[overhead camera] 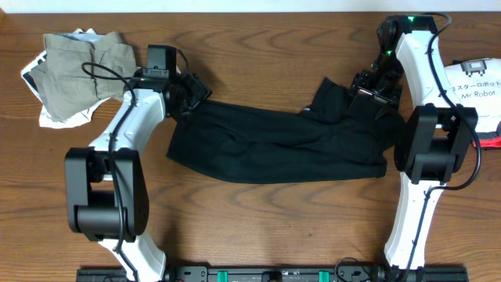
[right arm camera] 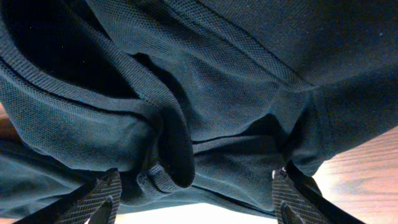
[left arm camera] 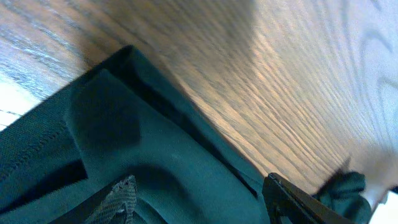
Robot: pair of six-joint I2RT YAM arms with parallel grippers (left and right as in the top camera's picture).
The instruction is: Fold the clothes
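Note:
The black shirt lies bunched in a long band across the middle of the wooden table. My left gripper is at its upper left corner. Its jaws are spread wide, with the shirt's cloth lying between them. My right gripper is at the raised upper right corner. Its jaws are also spread wide, with folds of the shirt hanging between the fingers. Neither pair of jaws is closed on the cloth. A small white mark shows near my right gripper.
A khaki-grey garment lies folded at the back left on top of a white printed one. A white box labelled Mr Robot stands at the right edge with something red below it. Both arm bases stand near the front.

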